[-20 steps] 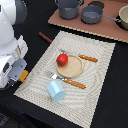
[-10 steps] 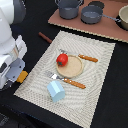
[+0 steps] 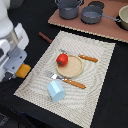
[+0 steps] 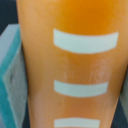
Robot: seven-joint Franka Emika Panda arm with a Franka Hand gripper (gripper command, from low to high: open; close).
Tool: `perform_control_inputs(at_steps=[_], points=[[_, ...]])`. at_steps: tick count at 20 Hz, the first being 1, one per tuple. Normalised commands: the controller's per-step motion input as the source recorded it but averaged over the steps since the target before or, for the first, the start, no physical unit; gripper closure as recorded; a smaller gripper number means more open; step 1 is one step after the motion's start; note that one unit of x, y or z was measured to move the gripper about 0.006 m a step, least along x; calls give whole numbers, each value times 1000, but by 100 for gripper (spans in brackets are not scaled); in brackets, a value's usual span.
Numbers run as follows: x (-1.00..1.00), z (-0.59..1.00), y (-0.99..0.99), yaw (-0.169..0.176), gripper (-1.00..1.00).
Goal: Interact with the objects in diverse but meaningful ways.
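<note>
My gripper [image 3: 18, 70] hangs off the placemat's edge on the exterior view's left, shut on the yellow-orange bread-like block [image 3: 24, 71]. In the wrist view the block [image 4: 70, 65] fills the frame, showing pale ridges, with a grey-teal finger pad [image 4: 11, 80] pressed against its side. The red tomato [image 3: 62, 59] sits on a round wooden plate [image 3: 74, 67] in the middle of the mat. A pale blue house-shaped block [image 3: 55, 91] lies near the mat's front. The thin dark-brown sausage stick [image 3: 45, 37] lies on the black table beyond the mat's far corner.
A wooden-handled fork [image 3: 67, 80] and knife [image 3: 83, 57] flank the plate on the striped placemat [image 3: 95, 85]. Two grey pots [image 3: 68, 9] [image 3: 91, 14] stand on a wooden board [image 3: 100, 30] at the back. The arm's white body [image 3: 9, 35] fills the exterior view's left.
</note>
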Motion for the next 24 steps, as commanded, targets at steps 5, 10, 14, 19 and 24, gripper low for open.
perform_control_inputs(at_steps=[5,10,14,19,24], points=[[1000,951,146,0,100],[1000,899,165,0,100],[1000,573,131,0,100],[1000,457,142,0,100],[1000,246,228,0,100]])
